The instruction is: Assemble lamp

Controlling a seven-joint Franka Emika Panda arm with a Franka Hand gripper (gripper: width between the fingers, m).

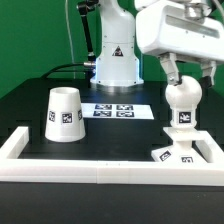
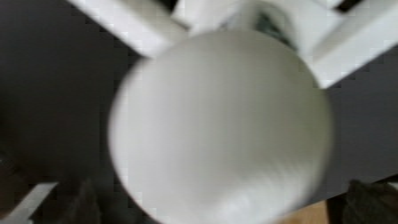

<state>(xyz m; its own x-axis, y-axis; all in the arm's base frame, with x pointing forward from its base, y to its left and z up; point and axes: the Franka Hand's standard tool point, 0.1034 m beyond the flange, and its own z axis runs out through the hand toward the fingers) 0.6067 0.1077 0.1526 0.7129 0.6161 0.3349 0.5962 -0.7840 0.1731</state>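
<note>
Now our open jaws straddle the upright bulb (image 1: 183,100), standing on the base (image 1: 178,153) near the tabletop's (image 1: 120,135) near edge, axis vertical, directly below us, seemingly not yet touched.

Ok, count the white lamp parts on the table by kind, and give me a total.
Shade: 1
Bulb: 1
Base: 1
Total: 3
</note>
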